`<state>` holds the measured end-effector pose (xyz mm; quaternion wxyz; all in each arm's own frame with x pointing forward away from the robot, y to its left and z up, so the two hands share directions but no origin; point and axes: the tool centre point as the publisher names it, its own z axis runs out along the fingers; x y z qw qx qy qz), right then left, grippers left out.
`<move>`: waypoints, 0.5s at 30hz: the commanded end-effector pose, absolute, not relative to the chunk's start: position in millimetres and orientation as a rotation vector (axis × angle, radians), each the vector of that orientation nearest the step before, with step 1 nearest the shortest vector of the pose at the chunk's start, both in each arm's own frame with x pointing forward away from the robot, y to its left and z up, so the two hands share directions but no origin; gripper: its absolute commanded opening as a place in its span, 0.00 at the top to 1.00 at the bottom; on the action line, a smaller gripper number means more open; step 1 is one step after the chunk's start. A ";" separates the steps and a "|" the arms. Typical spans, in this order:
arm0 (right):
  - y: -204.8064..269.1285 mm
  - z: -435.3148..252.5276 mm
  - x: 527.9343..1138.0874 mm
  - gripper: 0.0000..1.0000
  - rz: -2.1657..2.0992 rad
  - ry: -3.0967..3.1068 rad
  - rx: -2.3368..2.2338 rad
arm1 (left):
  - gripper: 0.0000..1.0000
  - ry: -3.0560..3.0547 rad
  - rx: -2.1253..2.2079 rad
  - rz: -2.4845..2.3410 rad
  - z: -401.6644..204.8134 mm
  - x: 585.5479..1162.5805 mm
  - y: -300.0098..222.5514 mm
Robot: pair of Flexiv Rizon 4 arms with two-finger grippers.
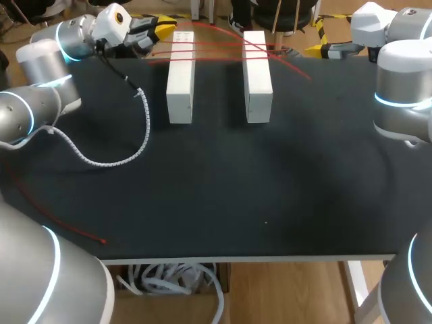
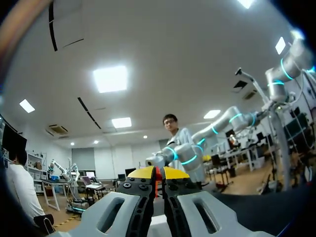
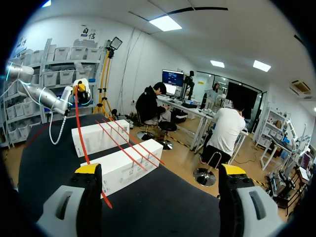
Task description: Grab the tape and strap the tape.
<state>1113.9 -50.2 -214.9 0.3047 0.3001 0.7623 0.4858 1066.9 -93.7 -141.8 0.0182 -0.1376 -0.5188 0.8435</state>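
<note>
Closest to the left wrist camera are the two yellow tips of my left claw [image 2: 158, 174], pressed together with a sliver of thin red tape [image 2: 158, 177] pinched between them. That camera is tilted up toward the room, so nearly all of the worktop is out of its view.

From the head camera, the tape [image 1: 223, 46] looks like narrow, bright red lines. Several strands are stretched side by side across the tops of two white rectangular blocks. The left block [image 1: 180, 77] and the right block [image 1: 258, 77] stand parallel and apart at the far part of the black worktop [image 1: 270, 175]. One more strand arcs from the left claw over both blocks and ends in the air over the worktop just beyond the right block.

My right claw [image 3: 160, 169] is spread wide and has hold of nothing. The blocks are ahead of it.

A white spiral-wrapped cable [image 1: 145, 128] loops from the left arm onto the worktop. A thin red line [image 1: 61, 216] crosses the near left corner; I cannot tell whether it is the same tape. The left fingertips are hard to pick out in the head view, and the strands' far ends blur into the worktop's back edge.
</note>
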 end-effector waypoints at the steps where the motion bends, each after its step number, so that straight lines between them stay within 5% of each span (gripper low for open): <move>1: -50.0 -216.1 1113.8 0.00 1.291 2.013 0.793 | 1.00 -1.682 -0.416 2.663 -130.0 1061.0 -95.8; 15: -50.0 -216.1 1113.8 0.00 1.291 2.013 0.793 | 1.00 -1.682 -0.416 2.663 -130.0 1061.0 -95.8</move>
